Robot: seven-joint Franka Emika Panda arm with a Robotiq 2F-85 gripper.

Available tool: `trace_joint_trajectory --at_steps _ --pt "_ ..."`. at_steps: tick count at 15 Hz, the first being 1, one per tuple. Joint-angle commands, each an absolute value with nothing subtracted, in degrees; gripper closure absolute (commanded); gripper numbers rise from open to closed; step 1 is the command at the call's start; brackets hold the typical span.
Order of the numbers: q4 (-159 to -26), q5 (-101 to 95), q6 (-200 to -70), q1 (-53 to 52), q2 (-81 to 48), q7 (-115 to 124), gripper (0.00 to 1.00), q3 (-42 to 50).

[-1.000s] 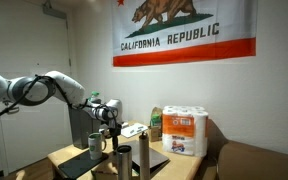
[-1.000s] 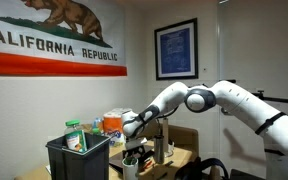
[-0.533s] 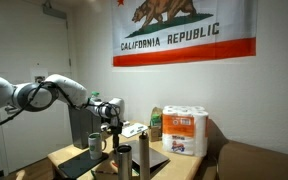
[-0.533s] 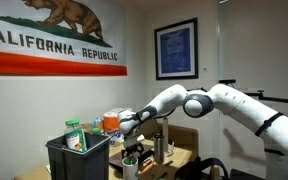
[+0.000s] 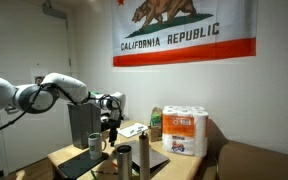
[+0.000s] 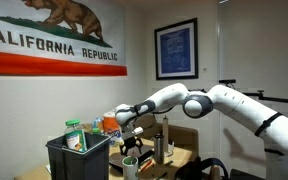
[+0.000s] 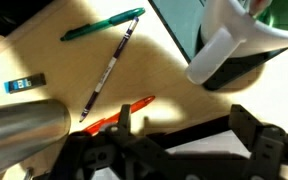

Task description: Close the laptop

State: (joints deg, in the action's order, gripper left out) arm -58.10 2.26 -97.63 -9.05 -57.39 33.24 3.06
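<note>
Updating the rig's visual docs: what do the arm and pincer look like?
The arm is glossy white, built of rounded tubular links with dark grey-to-black bands at the joints. The pincer is black, with two angular linkage fingers. Markings are too small to make out, but black cables show along the arm.

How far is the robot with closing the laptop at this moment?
Done: nothing yet; the laptop appears closed, lying flat on the table. In hand: the tool hangs over the table; in the wrist view it is open and empty. Left: nothing, it seems; the lid already looks flat.
</note>
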Motion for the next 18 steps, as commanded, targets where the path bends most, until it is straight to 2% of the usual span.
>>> trace_joint_trajectory --at_steps 1,10,18 --pt "-54.14 1.06 -97.85 -9.82 -59.77 35.53 0.0 4.26" --pt "-45.41 -1.55 -110.57 -10.82 -73.14 42.96 0.0 6.41" --pt "-38.59 -2.7 -108.56 -11.4 -76.08 46.17 0.0 7.21"
